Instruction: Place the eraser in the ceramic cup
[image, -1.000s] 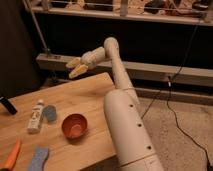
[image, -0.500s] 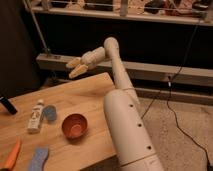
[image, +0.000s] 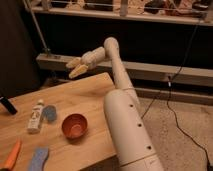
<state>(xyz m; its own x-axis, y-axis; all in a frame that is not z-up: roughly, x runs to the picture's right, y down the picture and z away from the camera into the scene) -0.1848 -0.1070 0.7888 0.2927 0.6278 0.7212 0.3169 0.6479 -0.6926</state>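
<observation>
The ceramic cup (image: 75, 125), red-orange and bowl-like, stands upright on the wooden table (image: 85, 95), near its right edge. A flat blue-grey oblong piece (image: 39, 159), which looks like the eraser, lies at the table's front edge, to the left of the cup. My gripper (image: 75, 67) hangs in the air above the table's far edge, well behind the cup and high off the surface. Its two yellowish fingers (image: 73, 62) are spread apart with nothing between them.
A white bottle (image: 36, 116) lies left of the cup with a small blue-grey round thing (image: 50, 113) beside it. An orange tool (image: 12, 156) lies at the front left, a black object (image: 7, 105) at the far left. My white arm (image: 127, 125) runs along the table's right side. A cable (image: 175, 107) crosses the floor.
</observation>
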